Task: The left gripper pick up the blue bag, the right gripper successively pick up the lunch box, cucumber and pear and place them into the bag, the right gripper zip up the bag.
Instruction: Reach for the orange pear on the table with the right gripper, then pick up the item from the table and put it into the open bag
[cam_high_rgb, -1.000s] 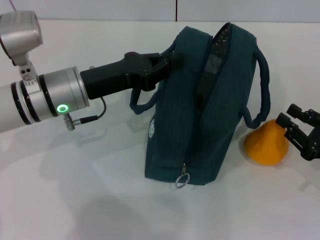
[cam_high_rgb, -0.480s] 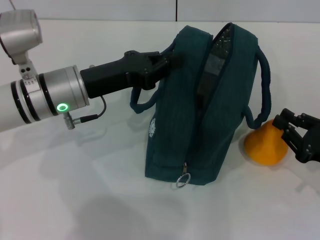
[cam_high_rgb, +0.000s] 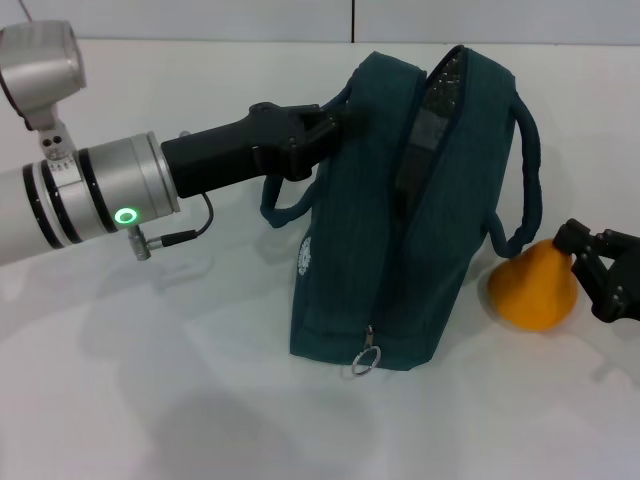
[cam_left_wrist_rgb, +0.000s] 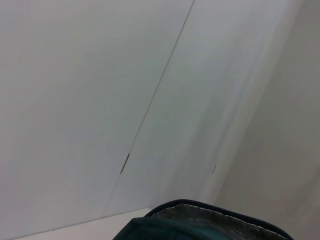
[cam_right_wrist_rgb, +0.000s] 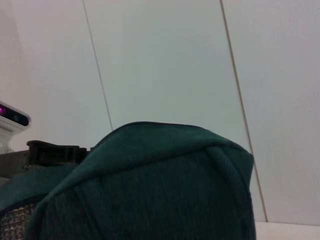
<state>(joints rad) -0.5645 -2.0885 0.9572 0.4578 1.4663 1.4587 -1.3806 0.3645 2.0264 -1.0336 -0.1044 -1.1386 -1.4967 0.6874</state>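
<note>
The left gripper (cam_high_rgb: 335, 125) is clenched on the upright blue bag (cam_high_rgb: 395, 250); beside the bag, the right gripper (cam_high_rgb: 600, 275), nearly closed, touches the pear (cam_high_rgb: 533, 287).

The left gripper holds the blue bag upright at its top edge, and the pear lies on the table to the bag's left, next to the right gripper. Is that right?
Not quite. In the head view the pear lies to the right of the blue bag, not its left. The rest holds: the left gripper grips the bag's top edge, and the right gripper is beside the pear.
</note>
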